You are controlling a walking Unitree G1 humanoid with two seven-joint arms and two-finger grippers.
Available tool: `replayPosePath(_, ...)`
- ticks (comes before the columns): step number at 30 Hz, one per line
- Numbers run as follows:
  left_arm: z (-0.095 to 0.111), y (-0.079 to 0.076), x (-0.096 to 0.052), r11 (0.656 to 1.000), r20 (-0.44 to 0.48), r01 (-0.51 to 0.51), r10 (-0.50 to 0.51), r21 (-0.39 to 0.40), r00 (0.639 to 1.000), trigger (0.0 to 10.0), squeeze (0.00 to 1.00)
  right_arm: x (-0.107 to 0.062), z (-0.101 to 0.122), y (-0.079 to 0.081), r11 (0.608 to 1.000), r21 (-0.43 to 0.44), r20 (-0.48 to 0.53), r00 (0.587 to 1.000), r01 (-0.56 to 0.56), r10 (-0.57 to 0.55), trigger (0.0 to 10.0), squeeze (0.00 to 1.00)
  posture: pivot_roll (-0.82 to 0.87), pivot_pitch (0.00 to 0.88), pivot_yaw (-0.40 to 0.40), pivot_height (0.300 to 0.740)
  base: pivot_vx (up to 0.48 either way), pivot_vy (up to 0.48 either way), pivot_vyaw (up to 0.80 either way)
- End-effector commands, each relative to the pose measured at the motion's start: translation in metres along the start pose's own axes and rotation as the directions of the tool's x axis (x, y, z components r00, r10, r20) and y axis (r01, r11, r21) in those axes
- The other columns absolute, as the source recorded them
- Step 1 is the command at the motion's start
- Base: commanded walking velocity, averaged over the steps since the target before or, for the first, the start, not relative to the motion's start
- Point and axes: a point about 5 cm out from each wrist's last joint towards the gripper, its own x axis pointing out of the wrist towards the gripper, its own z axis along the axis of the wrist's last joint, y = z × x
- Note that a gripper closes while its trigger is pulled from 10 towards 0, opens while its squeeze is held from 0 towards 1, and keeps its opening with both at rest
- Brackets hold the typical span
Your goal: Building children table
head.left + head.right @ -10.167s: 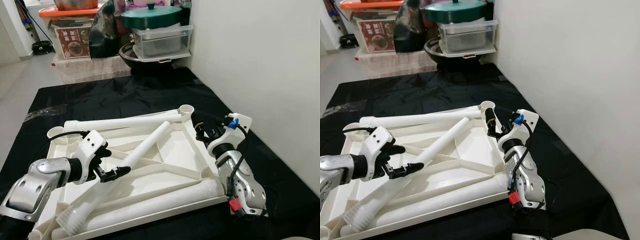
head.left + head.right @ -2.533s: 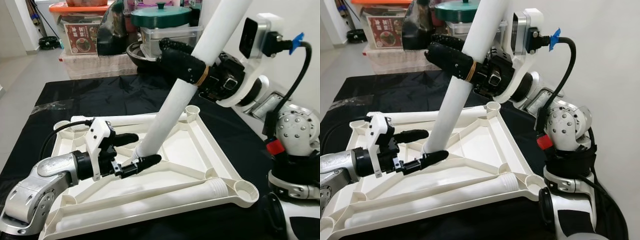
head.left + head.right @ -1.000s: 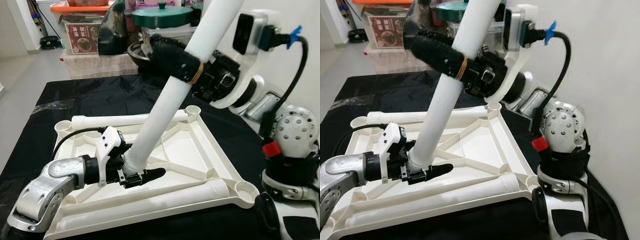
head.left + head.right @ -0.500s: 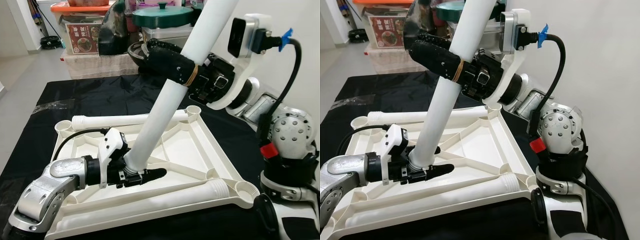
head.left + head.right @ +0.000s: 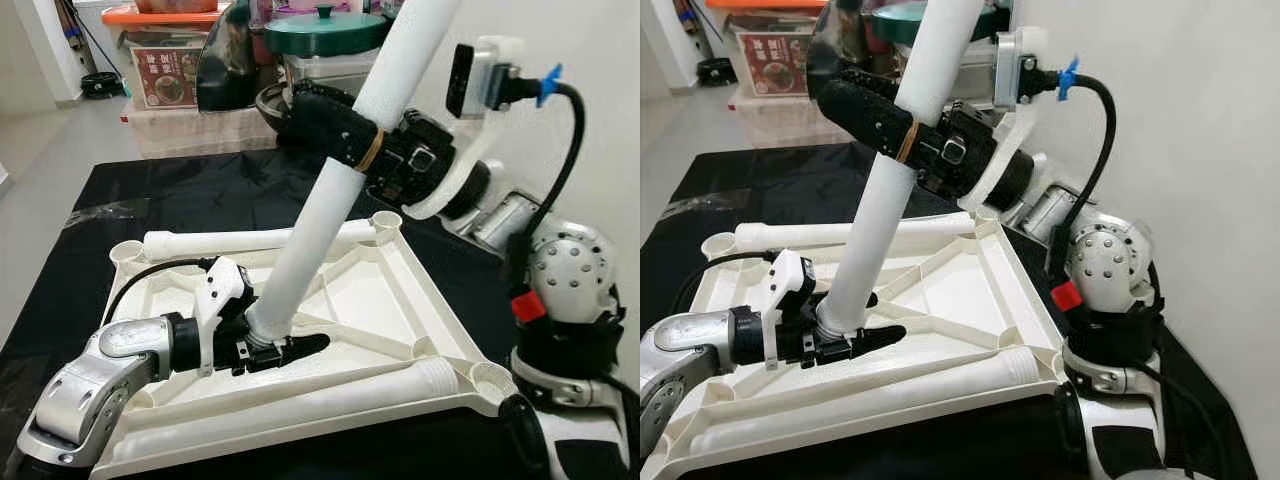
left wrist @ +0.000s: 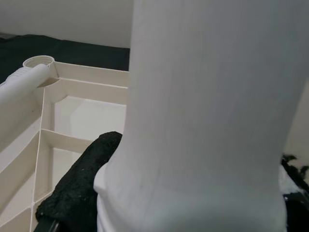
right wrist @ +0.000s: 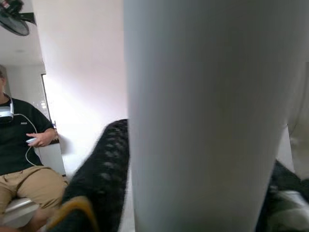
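Left gripper (image 5: 268,345) clamped on the threaded lower end of the white table leg (image 5: 322,215), over the near-left part of the upturned white tabletop (image 5: 385,300). Right gripper (image 5: 325,125) clamped on the leg's upper shaft; leg tilted, top leaning right and far.

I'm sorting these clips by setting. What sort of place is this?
Probably a room in a home: a covered pot and plastic storage boxes are stacked by the wall, and a table top lies on a black sheet on a table.
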Motion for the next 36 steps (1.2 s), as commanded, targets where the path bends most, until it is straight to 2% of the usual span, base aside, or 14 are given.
replayPosePath(1,0.001,0.001,0.0,1.0,-0.015,0.011,-0.011,0.021,1.0,0.0,0.0,0.0,-0.009,0.001,1.0,0.0,-0.019,1.0,0.014,-0.014,10.0,1.0,0.0,0.0,-0.037,0.74,0.0,0.0,0.0)
replayPosePath(8,0.002,0.001,-0.001,1.0,-0.013,0.012,-0.012,0.025,1.0,0.0,0.0,-0.005,-0.028,0.0,0.998,0.047,-0.035,0.998,0.049,-0.048,10.0,1.0,0.0,0.0,-0.037,0.74,0.0,0.0,0.0)
replayPosePath(15,0.001,0.002,-0.001,1.0,-0.014,0.009,-0.009,0.025,1.0,0.0,0.0,-0.008,-0.041,0.0,0.994,0.052,-0.047,0.994,0.097,-0.094,10.0,1.0,0.0,0.0,-0.035,0.74,0.0,0.0,0.0)
replayPosePath(16,0.001,0.002,-0.001,1.0,-0.014,0.009,-0.009,0.025,1.0,0.0,0.0,-0.008,-0.045,-0.001,0.992,0.055,-0.049,0.993,0.113,-0.11,10.0,0.22,0.0,0.0,-0.035,0.74,0.0,0.0,0.0)
replayPosePath(17,0.002,0.002,0.0,1.0,-0.013,0.011,-0.01,0.025,1.0,0.0,0.0,-0.009,-0.05,0.0,0.991,0.067,-0.05,0.992,0.119,-0.116,10.0,0.0,0.0,0.0,-0.034,0.74,0.0,0.0,0.0)
replayPosePath(23,0.001,0.003,0.0,1.0,-0.019,0.016,-0.016,0.026,1.0,0.0,0.0,-0.011,-0.065,0.005,0.987,0.108,-0.057,0.992,0.121,-0.115,10.0,0.0,0.0,0.0,-0.028,0.74,0.0,0.0,0.0)
replayPosePath(36,0.005,0.004,0.004,0.999,-0.008,0.023,-0.023,0.029,1.0,0.5,0.0,-0.012,-0.097,0.004,0.978,0.075,-0.127,0.974,0.196,-0.185,10.0,0.0,0.0,0.0,-0.03,0.74,0.0,0.0,0.0)
